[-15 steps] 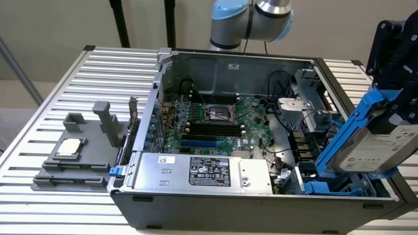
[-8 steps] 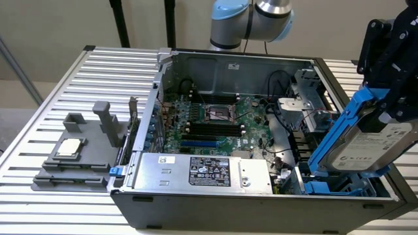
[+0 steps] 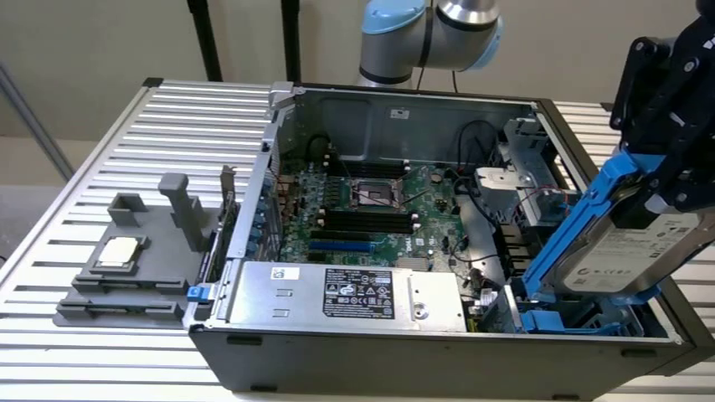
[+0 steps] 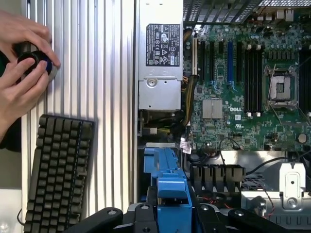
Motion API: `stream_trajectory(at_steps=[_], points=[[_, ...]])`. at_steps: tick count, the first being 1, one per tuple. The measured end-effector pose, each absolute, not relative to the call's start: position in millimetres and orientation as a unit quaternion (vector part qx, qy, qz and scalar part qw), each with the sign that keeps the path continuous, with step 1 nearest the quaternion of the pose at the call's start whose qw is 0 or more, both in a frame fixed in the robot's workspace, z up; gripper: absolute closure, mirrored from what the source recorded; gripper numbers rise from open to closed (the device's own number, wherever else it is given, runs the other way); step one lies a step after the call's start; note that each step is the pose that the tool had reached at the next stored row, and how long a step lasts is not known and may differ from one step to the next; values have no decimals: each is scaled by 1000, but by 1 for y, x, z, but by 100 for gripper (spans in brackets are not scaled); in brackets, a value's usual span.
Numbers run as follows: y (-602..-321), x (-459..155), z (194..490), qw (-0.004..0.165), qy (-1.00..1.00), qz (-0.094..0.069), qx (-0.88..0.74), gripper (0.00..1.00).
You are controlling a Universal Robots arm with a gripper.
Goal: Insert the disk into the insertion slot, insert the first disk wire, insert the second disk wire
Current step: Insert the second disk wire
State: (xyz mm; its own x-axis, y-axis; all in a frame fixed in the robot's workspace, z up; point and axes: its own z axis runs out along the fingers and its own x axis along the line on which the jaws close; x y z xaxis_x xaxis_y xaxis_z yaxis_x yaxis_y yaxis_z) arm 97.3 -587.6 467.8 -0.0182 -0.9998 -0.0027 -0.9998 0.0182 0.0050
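One thing carried: the flat rectangular silver disk (image 3: 639, 251) with a white printed label, clipped in a bright blue plastic frame.
Landmark: the large silver power-supply box (image 3: 347, 293) with a black label, at the near edge of the open dark grey computer case (image 3: 447, 362).
Disk position: I see it hanging in the air, steeply tilted, to the exterior view's right of the power-supply box. Its lower blue corner is just over the insertion slot (image 3: 575, 322), the blue-tabbed bay of the dark grey drive cage. It is not seated.
Weight, my guess: dense for its size, so it will pull on the grip when tilted like this.
Stiffness, my guess: the metal body is rigid, while the thin plastic frame will give a little.
Surface, my guess: the bare metal faces look slick.
Fragility, my guess: it won't forgive a knock or a forced, crooked entry.
Where to hold, my view: by the end of the blue frame, away from the label face.
Claw (image 4: 172, 218): the black fingers stand about halfway apart, pinching the upper end of the disk's blue frame from both sides, and touch nothing else.
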Motion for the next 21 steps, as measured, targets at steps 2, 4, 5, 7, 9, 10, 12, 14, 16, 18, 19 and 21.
stream_trajectory(at_steps=[2,4,5,7,9,10,12,14,16,18,19,21], points=[[-587,99,466,1,-713,-3,701,68],[-588,99,465,1,-713,-4,701,68],[-588,99,464,0,-713,-4,701,68],[-588,99,464,-3,-713,-8,701,68],[-588,99,464,-7,-713,-12,701,68],[-588,100,464,-8,-713,-13,701,68],[-588,103,463,-8,-713,-14,701,68],[-588,103,463,-8,-713,-14,701,68],[-588,103,462,-8,-713,-14,701,68],[-588,104,460,-7,-713,-15,701,68],[-588,104,459,-7,-713,-15,701,68],[-588,104,457,-7,-713,-15,701,68]])
